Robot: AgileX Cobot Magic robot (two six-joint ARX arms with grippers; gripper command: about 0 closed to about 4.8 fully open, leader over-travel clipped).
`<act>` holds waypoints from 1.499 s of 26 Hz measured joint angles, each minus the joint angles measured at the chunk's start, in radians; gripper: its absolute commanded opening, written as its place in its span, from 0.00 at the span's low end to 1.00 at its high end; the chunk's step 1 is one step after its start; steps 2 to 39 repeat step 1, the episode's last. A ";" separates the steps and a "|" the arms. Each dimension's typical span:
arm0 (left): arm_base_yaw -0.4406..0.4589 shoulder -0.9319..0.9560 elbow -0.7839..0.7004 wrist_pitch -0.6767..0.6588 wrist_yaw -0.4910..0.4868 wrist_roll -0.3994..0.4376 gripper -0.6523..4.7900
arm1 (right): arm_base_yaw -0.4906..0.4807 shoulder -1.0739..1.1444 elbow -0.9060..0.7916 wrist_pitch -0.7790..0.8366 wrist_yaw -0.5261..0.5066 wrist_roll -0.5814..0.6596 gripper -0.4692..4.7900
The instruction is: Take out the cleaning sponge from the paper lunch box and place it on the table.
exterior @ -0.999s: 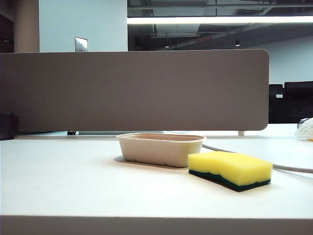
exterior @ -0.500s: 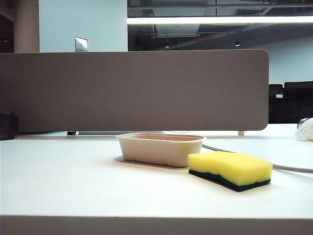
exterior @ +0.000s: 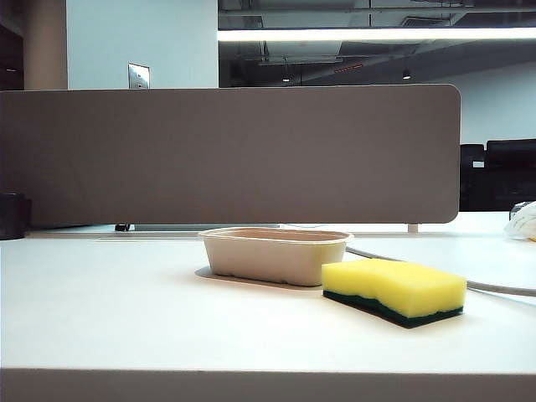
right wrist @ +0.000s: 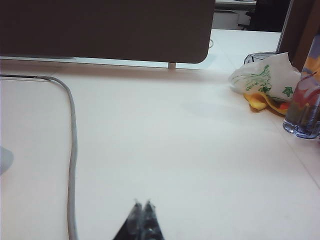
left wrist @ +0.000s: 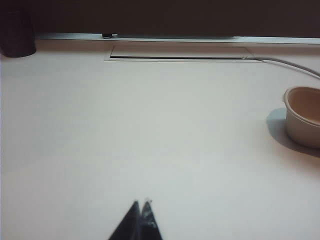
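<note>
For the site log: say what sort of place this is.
Probably an open-plan office. A white desk backed by a grey-brown divider panel, a cable, and strip lighting under an exposed ceiling. Both grippers, left and right, hang shut over bare desk.

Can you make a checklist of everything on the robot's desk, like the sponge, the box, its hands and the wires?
Surface: broad white table, bare in front.
Job's things: yellow foam cleaning sponge with dark green scouring layer lies on the table, outside the beige moulded-pulp paper lunch box, in front of its right end.
Clutter: white plastic bag with green print, clear glass, dark cup.
Hands: left hand shut, above bare table; right hand shut, holding nothing.
Cables: grey cable runs across the table.
Surroundings: grey-brown divider panel behind.
</note>
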 measured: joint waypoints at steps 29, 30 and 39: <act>0.000 0.000 0.000 0.000 0.000 0.000 0.11 | 0.000 0.000 0.000 0.000 0.000 0.000 0.08; 0.000 0.000 0.000 0.000 0.000 0.000 0.11 | 0.000 0.000 0.000 0.000 0.000 0.000 0.08; 0.000 0.000 0.000 0.000 0.000 0.000 0.11 | 0.000 0.000 0.000 0.000 0.000 0.000 0.08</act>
